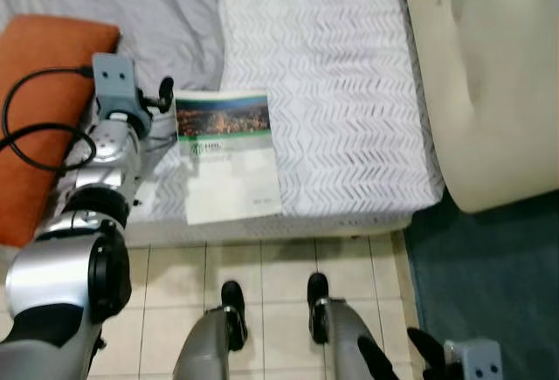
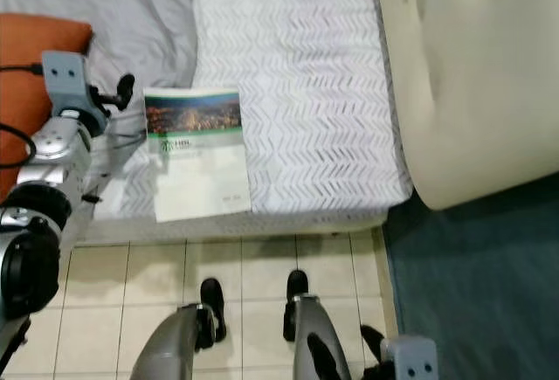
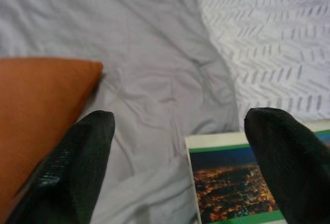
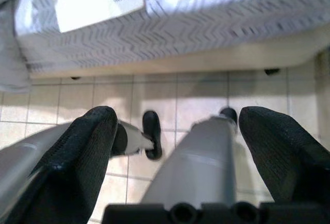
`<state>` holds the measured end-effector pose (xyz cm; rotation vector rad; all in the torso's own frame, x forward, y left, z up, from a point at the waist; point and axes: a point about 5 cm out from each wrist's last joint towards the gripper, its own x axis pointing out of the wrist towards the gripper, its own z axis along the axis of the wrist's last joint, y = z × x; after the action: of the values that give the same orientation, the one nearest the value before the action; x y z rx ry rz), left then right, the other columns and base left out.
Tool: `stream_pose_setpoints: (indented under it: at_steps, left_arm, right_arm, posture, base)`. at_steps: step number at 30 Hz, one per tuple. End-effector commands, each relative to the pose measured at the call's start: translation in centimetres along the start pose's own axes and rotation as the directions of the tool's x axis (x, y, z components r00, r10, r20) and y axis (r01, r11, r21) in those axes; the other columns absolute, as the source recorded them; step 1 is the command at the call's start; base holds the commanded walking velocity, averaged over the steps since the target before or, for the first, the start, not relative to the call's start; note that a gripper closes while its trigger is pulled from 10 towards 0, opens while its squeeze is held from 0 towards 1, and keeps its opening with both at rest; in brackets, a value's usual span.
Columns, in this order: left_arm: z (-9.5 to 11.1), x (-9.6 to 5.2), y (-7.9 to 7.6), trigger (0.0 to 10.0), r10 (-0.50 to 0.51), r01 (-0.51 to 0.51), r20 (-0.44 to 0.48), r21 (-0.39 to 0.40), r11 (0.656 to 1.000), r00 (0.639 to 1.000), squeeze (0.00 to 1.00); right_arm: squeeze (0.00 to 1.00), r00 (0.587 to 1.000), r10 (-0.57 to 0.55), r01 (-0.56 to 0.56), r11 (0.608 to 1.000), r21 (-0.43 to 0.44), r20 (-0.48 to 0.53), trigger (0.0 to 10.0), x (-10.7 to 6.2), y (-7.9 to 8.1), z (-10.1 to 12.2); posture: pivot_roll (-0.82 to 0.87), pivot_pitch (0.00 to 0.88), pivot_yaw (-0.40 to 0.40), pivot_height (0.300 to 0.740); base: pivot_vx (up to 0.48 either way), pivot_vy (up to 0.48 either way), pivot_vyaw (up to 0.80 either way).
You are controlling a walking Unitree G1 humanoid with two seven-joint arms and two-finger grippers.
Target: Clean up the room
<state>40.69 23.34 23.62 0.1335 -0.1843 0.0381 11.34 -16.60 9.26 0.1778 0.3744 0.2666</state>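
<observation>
Green-banded booklet (image 1: 229, 155) lies on the bed just beside the spread left gripper (image 3: 180, 162).

My thin white booklet (image 1: 229, 155) carries a dark, orange-speckled night cityscape photo across its top, a green band beneath, then plain white. It lies on a white quilted bedspread with a grey chevron pattern (image 1: 332, 83). At 10 o'clock, a plain grey sheet (image 1: 131, 4) meets a burnt-orange fabric cushion (image 1: 39, 118). At 6 o'clock, cream floor tiles (image 1: 262, 266); at 4 o'clock, a teal carpet (image 1: 489, 275); at 2 o'clock, a cream padded headboard (image 1: 489, 65).
</observation>
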Motion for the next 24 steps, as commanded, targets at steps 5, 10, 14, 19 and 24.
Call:
stream_pose_setpoints:
  at_steps: [5,10,14,19,24]
  left_arm:
    - [-5.0,-2.7,-2.9,10.0,-0.233,0.239,-0.074,0.082,0.968,0.970,1.00]
    - [-7.8,-5.5,-4.0,10.0,-0.324,0.333,-0.087,0.125,0.935,0.942,1.00]
    - [-9.9,-11.0,-5.9,10.0,-0.319,0.322,-0.068,0.039,0.946,0.945,0.00]
    - [-9.3,-15.4,-10.2,10.0,-0.319,0.319,0.028,-0.002,0.948,0.947,0.00]
    - [-10.2,-15.4,-10.9,10.0,-0.284,0.285,0.015,-0.038,0.958,0.959,0.00]
  right_arm:
    - [0.00,0.999,-0.018,0.018,1.000,0.010,0.036,10.0,3.2,-0.9,0.1]
    - [0.00,0.992,-0.045,0.045,0.999,0.007,0.118,10.0,5.8,-2.1,1.5]
    - [0.00,0.946,-0.188,0.184,0.982,0.040,0.264,10.0,8.9,-4.8,4.1]
    - [0.00,0.883,-0.280,0.291,0.956,0.029,0.376,10.0,9.4,-6.0,5.4]
    - [0.00,0.863,-0.318,0.338,0.941,0.017,0.392,10.0,10.2,-7.0,5.6]
  posture:
    - [-0.15,0.293,0.046,0.740]
    - [-0.07,0.183,0.068,0.740]
    - [0.05,0.038,0.061,0.740]
    - [0.07,0.000,0.050,0.740]
    - [0.07,0.000,0.045,0.740]
  base:
    - [0.000,0.000,0.00]
    - [0.000,0.000,0.00]
    - [0.000,0.000,0.00]
    - [0.000,0.000,0.00]
    - [0.000,0.000,0.00]
